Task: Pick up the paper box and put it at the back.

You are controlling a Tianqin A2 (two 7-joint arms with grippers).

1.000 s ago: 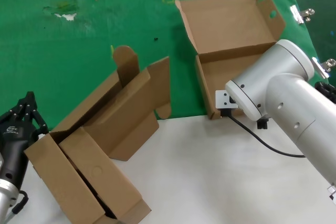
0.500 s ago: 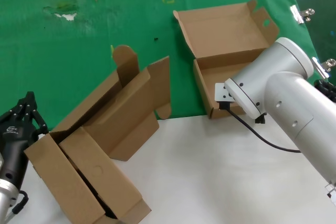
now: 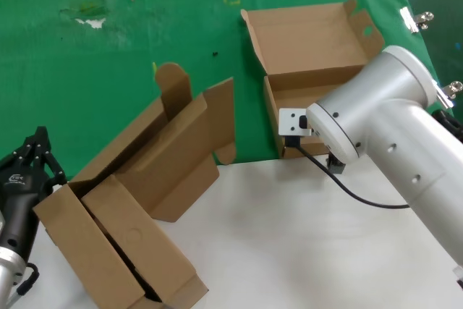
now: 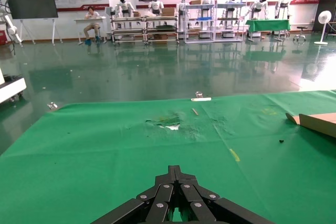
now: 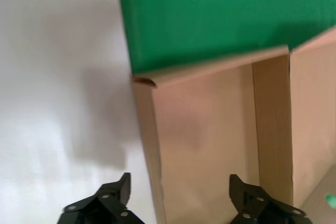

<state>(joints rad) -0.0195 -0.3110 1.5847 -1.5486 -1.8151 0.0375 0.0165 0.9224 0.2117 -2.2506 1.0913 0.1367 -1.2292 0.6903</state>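
Note:
The paper box [image 3: 311, 41] lies open on the green cloth [image 3: 108, 70] at the right, near the cloth's front edge. Its lid is folded back and a punched hole [image 3: 367, 32] shows in a side flap. My right arm [image 3: 362, 128] reaches over the box's front part and hides its gripper in the head view. In the right wrist view my right gripper [image 5: 178, 187] is open, its jaws either side of the box's front wall [image 5: 149, 145], over the box's inside [image 5: 210, 140]. My left gripper [image 3: 32, 157] is shut and empty at the front left; it also shows in the left wrist view [image 4: 176, 174].
Two other brown cardboard boxes lie at the front left, one open across the cloth's edge [image 3: 173, 153], one on the white surface [image 3: 108, 244]. Metal clips [image 3: 412, 19] sit at the cloth's right edge. A whitish scuff [image 3: 90, 19] marks the far cloth.
My right arm's wrist has moved left along the box's front. The paper box has shifted slightly left and its lid now sits lower. The left arm has not moved.

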